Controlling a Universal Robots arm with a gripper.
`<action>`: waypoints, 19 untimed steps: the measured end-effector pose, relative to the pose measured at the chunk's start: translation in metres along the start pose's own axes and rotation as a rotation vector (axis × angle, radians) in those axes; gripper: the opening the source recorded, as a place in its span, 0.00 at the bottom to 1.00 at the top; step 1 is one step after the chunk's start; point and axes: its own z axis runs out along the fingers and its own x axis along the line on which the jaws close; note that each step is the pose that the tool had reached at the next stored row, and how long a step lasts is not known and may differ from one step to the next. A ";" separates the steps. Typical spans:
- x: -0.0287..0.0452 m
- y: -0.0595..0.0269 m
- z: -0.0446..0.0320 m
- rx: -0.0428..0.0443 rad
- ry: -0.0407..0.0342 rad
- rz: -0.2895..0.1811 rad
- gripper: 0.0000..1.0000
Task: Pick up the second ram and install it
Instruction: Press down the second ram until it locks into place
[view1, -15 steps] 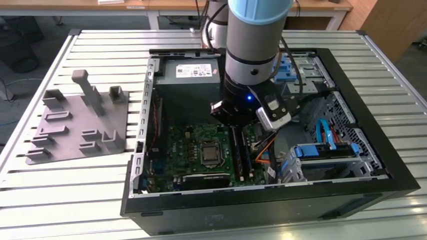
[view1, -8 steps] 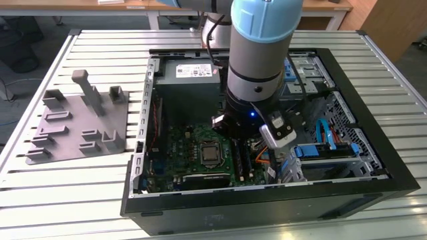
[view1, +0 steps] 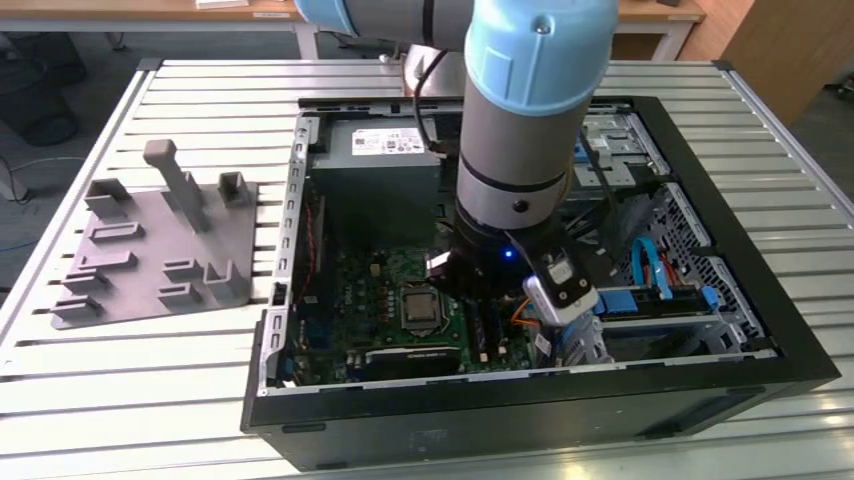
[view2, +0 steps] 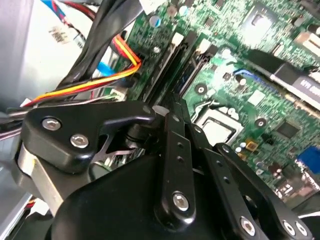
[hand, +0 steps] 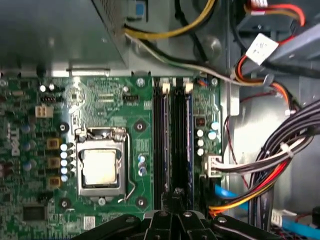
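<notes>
the second ram (hand: 189, 145) stands on edge in a slot of the green board (hand: 100, 105), a thin blue strip beside the empty black slots (hand: 159, 145). in the first wrist view its long axis runs from 12 to 6 o'clock, parallel to those slots, with the processor socket (hand: 101, 167) toward 9 o'clock. the gripper (hand: 175, 200) sits at the ram's 6 o'clock end; whether its fingers grip the ram i cannot tell. orange and yellow cables (view2: 100, 82) run nearby inside the computer case (view1: 747, 250).
</notes>
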 end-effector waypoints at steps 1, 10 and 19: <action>0.0001 -0.0004 0.0002 0.0113 -0.0002 -0.001 0.10; 0.0003 -0.0058 0.0059 0.0602 -0.0013 -0.003 0.10; -0.0001 -0.0079 -0.0018 0.0613 -0.0025 -0.003 0.10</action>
